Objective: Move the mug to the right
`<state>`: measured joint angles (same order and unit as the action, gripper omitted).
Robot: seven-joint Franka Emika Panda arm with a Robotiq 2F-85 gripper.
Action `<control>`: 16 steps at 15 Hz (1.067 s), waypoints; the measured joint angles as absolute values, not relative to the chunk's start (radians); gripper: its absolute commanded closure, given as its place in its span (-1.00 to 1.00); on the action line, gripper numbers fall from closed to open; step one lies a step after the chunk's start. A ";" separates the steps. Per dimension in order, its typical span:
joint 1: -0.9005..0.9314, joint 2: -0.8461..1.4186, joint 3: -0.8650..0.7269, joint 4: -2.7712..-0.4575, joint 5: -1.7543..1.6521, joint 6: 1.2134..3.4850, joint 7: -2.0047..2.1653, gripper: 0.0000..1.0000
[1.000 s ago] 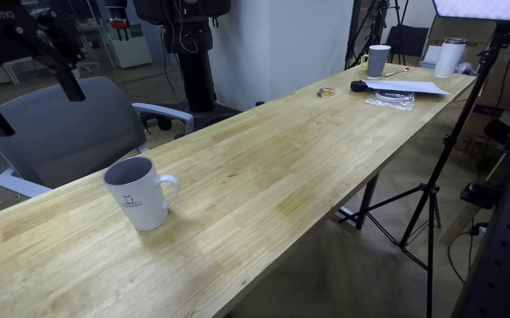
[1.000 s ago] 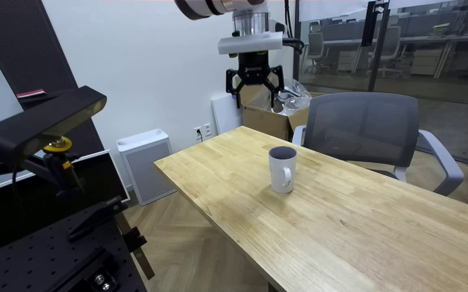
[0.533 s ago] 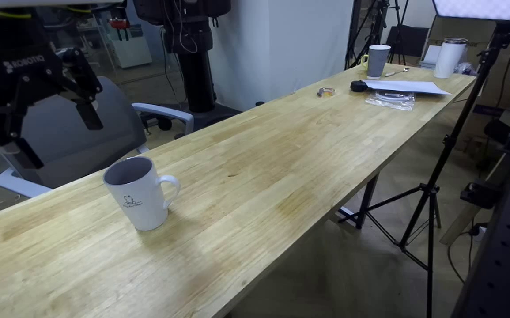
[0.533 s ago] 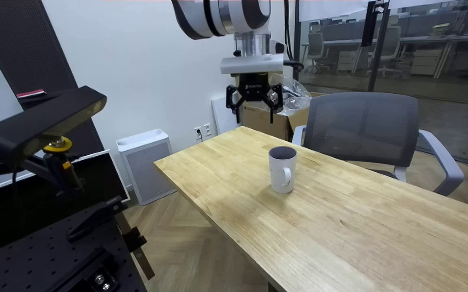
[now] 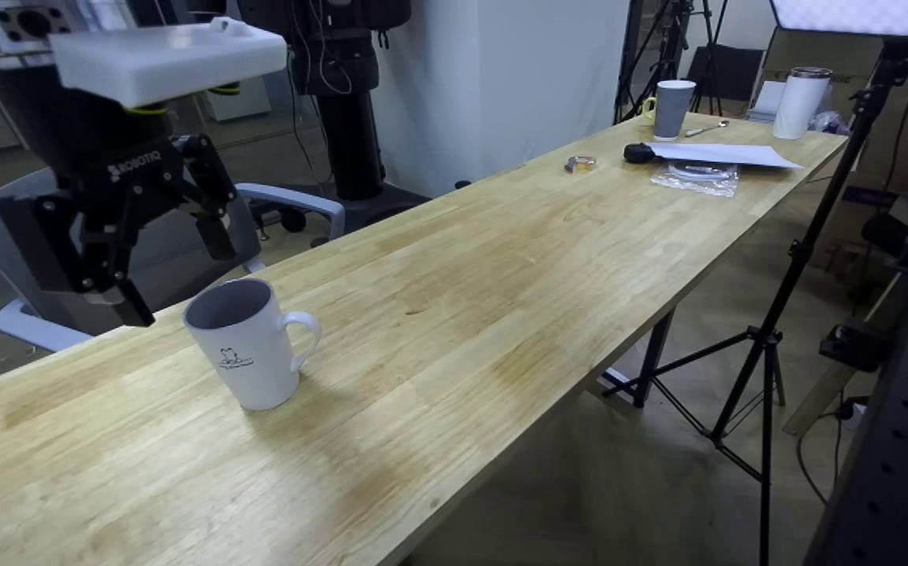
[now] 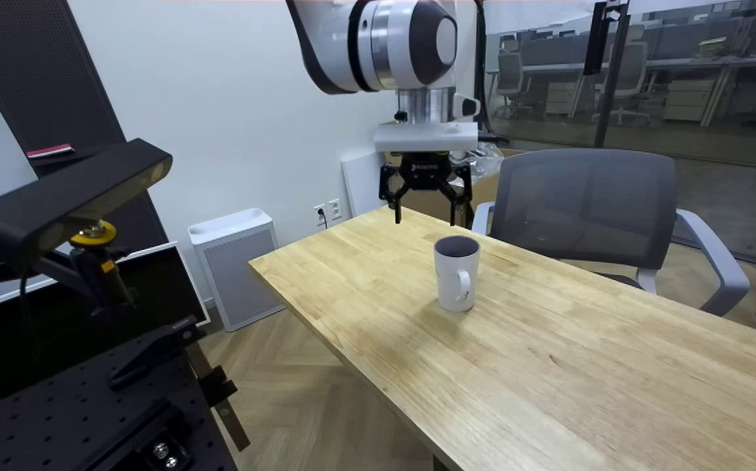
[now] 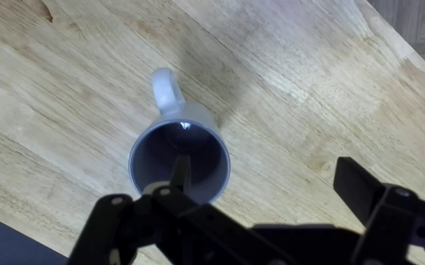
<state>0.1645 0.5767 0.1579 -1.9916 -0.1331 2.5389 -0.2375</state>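
White mug (image 5: 249, 350) on table (image 5: 461, 291), gripper (image 6: 425, 220) near — fingers (image 7: 357, 189) apart, chair (image 6: 580, 209) alongside, cardboard box (image 6: 485, 190) partly behind gripper

A: White, rounded arm casing (image 6: 325, 42): any trim?

B: Yes, a curved black band (image 6: 355, 47) around it. Also a dark grey joint cover (image 6: 425, 39) with a pale oval disc (image 6: 446, 40) on its face.

A: Lower down?

B: Bare silver metal cylinder (image 6: 425, 104), small black knob (image 6: 401, 116) at its side. Then a thick white slab (image 5: 167, 67), edges rounded, yellow-green strips (image 5: 147, 112) under it.

A: Markings?

B: White ROBOTIQ lettering (image 5: 141, 163) with a small white logo (image 5: 114, 172), on a black housing (image 5: 80, 141).

A: And the black, jointed, square-tipped fingers (image 5: 136, 305)?

B: Round silvery screw heads (image 5: 49, 206) along them; a light grey insert (image 5: 105, 297) on one. Wrist view: screw heads pale, blurred.
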 measured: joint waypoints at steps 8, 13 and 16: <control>0.133 0.632 0.144 -2.003 -0.139 2.585 -0.277 -1.00; 0.143 0.657 0.143 -1.976 -0.152 2.585 -0.277 -1.00; 0.154 0.679 0.142 -1.952 -0.162 2.585 -0.277 -1.00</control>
